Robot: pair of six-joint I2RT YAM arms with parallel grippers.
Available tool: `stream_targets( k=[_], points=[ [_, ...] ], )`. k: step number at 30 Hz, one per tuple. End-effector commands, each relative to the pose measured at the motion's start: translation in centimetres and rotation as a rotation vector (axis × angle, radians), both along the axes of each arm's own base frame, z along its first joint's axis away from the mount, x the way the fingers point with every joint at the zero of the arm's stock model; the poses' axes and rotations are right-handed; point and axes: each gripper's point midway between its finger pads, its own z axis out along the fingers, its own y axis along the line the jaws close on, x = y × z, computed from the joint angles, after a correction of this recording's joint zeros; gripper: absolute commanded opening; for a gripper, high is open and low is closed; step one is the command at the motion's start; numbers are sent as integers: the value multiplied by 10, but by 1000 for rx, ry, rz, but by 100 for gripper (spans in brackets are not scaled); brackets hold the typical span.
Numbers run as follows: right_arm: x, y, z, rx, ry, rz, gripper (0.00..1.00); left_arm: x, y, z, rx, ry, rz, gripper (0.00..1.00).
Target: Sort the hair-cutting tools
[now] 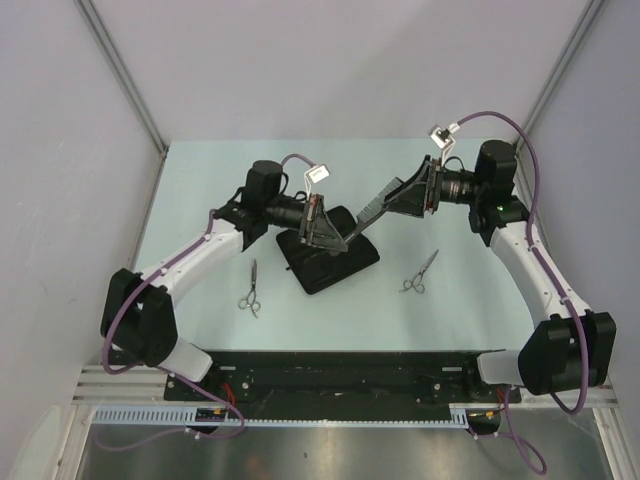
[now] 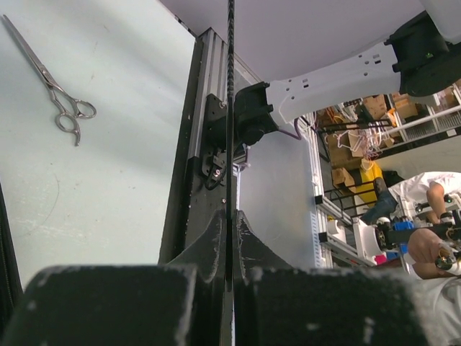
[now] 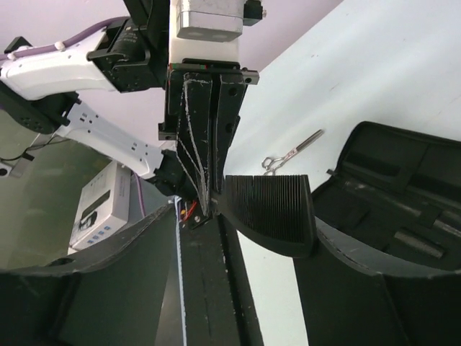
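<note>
My left gripper (image 1: 322, 232) is shut on one end of a black comb (image 1: 352, 230), held above the open black case (image 1: 335, 262). In the left wrist view the comb (image 2: 230, 108) shows edge-on, rising from between the closed fingers (image 2: 248, 241). My right gripper (image 1: 372, 213) faces it and is open. The comb's toothed end (image 3: 270, 213) lies between its spread fingers (image 3: 346, 267), close to the right one. One pair of silver scissors (image 1: 250, 290) lies left of the case. Another pair (image 1: 420, 272) lies to its right.
The case (image 3: 392, 194) lies open on the pale green table (image 1: 200, 200), with dark slots inside. A black rail (image 1: 330, 365) runs along the near edge between the arm bases. Grey walls stand at the left, right and back.
</note>
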Motion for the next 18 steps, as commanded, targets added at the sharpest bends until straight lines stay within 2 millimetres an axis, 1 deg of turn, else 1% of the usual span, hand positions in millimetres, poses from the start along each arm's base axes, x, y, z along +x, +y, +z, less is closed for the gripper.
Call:
stream_targets(
  k=[1,3,8,10,15,17,18],
  points=[
    [-2,4,12,-2,-59,40,65,-18,10,17,-52,-70,-61,1],
    [-2,6,7,-10,-39,37,64,-19,10,15,-51,-71,-62,0],
    [1,10,4,-13,-27,46,62,-26,13,15,-56,-74,-74,0],
    [4,11,2,-14,-16,49,59,-27,14,15,-56,-77,-75,0],
    [8,12,-2,-4,22,62,48,-28,15,16,-59,-105,-73,0],
    [11,13,0,1,-1,68,43,-28,15,16,-61,-104,-77,0],
    [10,13,1,4,1,75,42,-29,15,16,-62,-105,-80,0]
  ],
)
